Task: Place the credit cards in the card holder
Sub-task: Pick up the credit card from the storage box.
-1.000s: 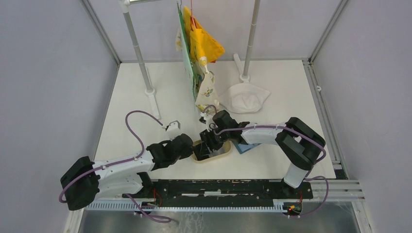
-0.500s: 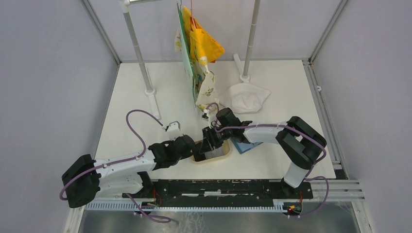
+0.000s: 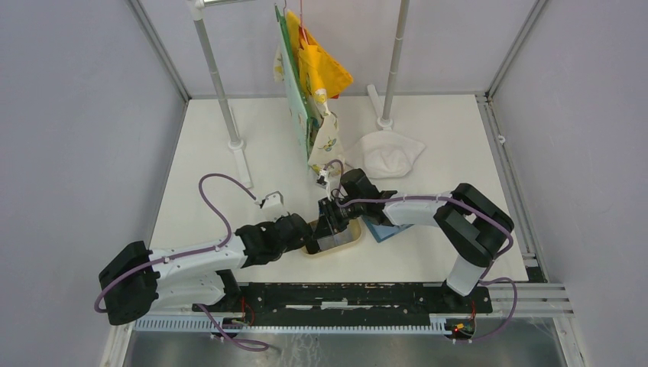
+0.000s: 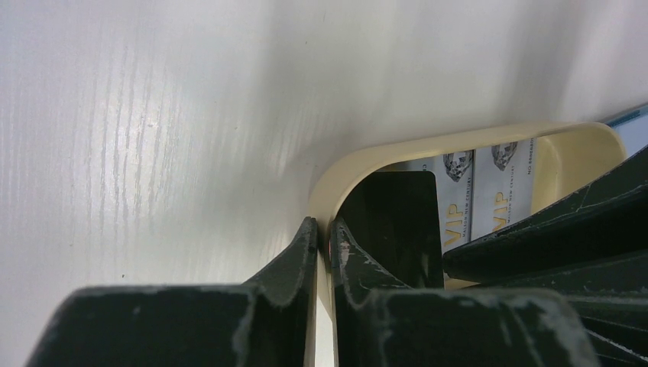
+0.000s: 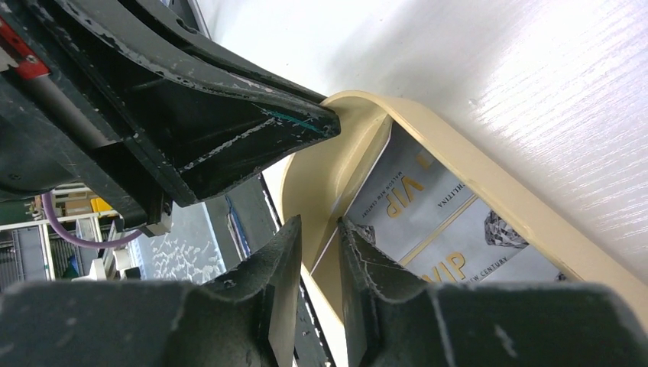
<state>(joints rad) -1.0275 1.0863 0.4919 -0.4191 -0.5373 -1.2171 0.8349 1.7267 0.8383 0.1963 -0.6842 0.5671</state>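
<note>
The credit cards (image 5: 428, 222) lie in a tan oval tray (image 3: 336, 252); their faces show gold VIP lettering and look grey in the glare. One dark card (image 4: 393, 222) leans at the tray's left end. My left gripper (image 4: 324, 224) is shut on the tray's left rim (image 4: 458, 134). My right gripper (image 5: 319, 222) reaches down into the tray; its jaws stand narrowly apart astride the tray's wall (image 5: 489, 183) and a card's edge. The blue card holder (image 3: 380, 231) lies just right of the tray, partly under my right arm.
A garment rack with hanging yellow and patterned cloths (image 3: 313, 84) stands behind the tray. A crumpled white cloth (image 3: 386, 153) lies at the back right. A small white camera mount sits on my left arm. Grey walls enclose the white table (image 3: 206, 176).
My right gripper has risen a little and its jaws have narrowed markedly. My left gripper has edged right and keeps its hold on the tray's rim.
</note>
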